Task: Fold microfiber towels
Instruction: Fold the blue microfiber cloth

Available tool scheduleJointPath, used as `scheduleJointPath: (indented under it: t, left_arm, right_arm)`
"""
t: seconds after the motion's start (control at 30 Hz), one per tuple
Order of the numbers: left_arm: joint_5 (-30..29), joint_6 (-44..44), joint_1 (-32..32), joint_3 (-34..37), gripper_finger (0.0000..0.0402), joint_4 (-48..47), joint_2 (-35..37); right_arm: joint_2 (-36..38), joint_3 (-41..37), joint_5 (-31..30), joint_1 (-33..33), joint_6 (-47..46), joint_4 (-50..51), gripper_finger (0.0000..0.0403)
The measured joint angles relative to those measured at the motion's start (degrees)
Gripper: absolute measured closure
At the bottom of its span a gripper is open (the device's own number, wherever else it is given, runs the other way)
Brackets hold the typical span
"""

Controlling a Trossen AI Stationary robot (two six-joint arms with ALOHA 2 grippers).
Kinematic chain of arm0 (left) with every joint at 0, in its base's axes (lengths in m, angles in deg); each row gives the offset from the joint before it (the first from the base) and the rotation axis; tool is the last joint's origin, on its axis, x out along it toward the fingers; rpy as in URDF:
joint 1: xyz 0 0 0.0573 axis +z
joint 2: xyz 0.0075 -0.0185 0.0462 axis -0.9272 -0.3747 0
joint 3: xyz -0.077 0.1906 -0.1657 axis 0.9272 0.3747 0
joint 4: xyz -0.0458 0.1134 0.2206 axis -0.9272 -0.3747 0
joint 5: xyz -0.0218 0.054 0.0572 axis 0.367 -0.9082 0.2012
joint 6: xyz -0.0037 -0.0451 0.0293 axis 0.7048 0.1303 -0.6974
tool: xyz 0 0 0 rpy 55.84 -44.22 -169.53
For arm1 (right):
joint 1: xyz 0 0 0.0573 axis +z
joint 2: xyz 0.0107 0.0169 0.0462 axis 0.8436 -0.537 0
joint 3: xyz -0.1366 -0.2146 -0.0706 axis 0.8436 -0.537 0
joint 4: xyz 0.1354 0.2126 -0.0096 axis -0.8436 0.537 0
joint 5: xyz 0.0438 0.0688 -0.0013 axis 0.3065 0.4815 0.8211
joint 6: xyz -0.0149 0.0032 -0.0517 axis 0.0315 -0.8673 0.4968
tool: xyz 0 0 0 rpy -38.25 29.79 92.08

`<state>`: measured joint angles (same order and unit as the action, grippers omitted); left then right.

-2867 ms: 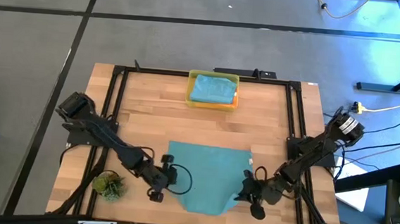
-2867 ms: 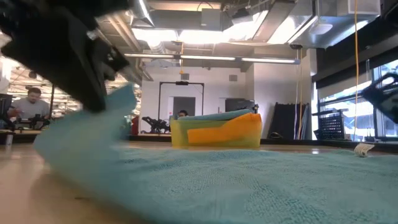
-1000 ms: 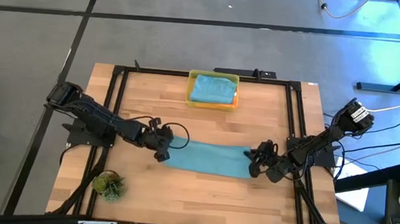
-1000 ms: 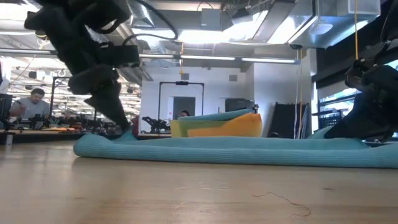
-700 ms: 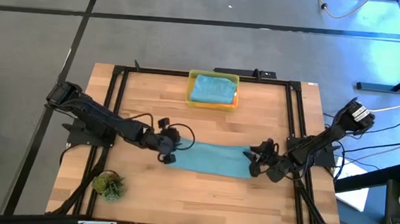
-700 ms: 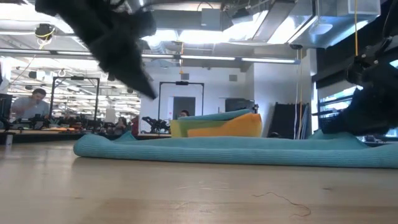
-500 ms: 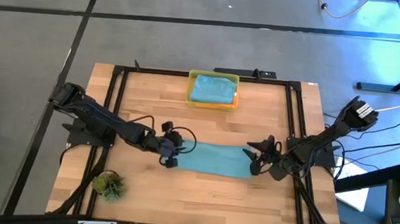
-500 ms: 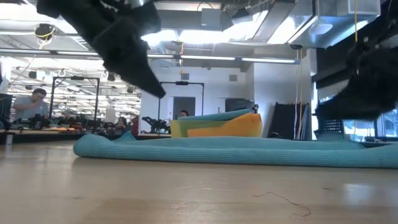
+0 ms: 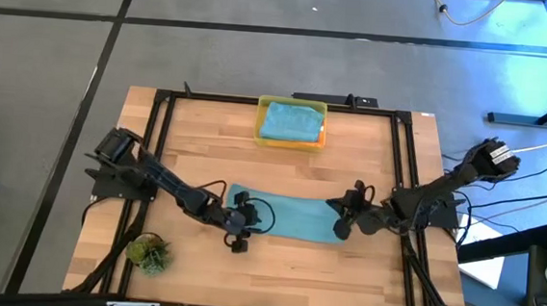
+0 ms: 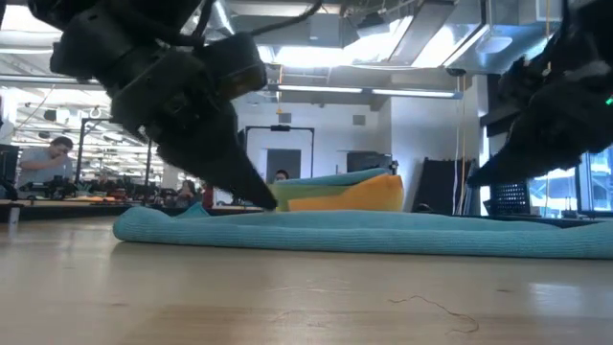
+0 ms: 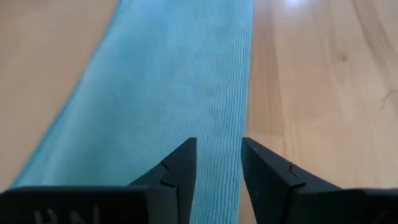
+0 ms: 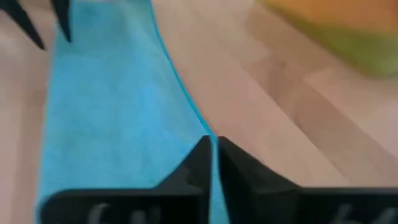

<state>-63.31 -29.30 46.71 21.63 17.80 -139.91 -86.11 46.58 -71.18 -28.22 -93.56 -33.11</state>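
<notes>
A teal-blue microfiber towel [image 9: 283,217], folded into a long flat strip, lies across the middle of the wooden table [image 9: 275,274]; its long axis runs from 9 o'clock to 3 o'clock in the high view. The left gripper [image 9: 241,230] sits at the strip's 9 o'clock end, just over the near edge; in the left wrist view its two dark fingers [image 11: 180,168] stand apart with a gap between them, nothing held, the towel [image 11: 161,87] stretching ahead. The right gripper [image 9: 343,221] is at the strip's 3 o'clock end; in the right wrist view its fingers [image 12: 199,158] are pressed almost together above the towel's edge [image 12: 112,124], gripping nothing that can be seen. At 12 o'clock on the table a yellow bin [image 9: 290,136] holds folded towels, a blue one [image 9: 289,121] on top; orange [image 10: 340,204] shows through the bin's wall in the low view. A small green plant tuft [image 9: 148,253] sits toward 8 o'clock.
</notes>
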Motion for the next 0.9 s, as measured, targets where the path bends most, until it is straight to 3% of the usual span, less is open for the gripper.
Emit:
scheduleJointPath:
  t: [0.1, 0.33, 0.73, 0.9]
  left_arm:
    - [0.36, 1.37, -0.58, 0.0, 0.0283, 0.03, -1.61]
    - [3.33, 2.71, -1.96, 0.0, 0.0285, -0.25, -3.62]
    - [6.99, 2.74, -4.4, -0.07, 0.0287, -0.64, -3.55]
    - [2.98, 2.49, -4.4, -0.22, 0.0288, -1.08, -3.28]
  right_arm:
    - [-2.1, -0.04, 3.84, -2.97, -0.56, 0.51, 0.0393]
    - [-7.56, -0.02, 13.93, -6.68, -0.82, -0.21, 0.0394]
    - [-10.8, 0.13, 12.83, -9.35, -5.31, 0.27, 0.0397]
    - [-9.89, -0.08, 14.92, -9.44, -3.6, -1.81, 0.0391]
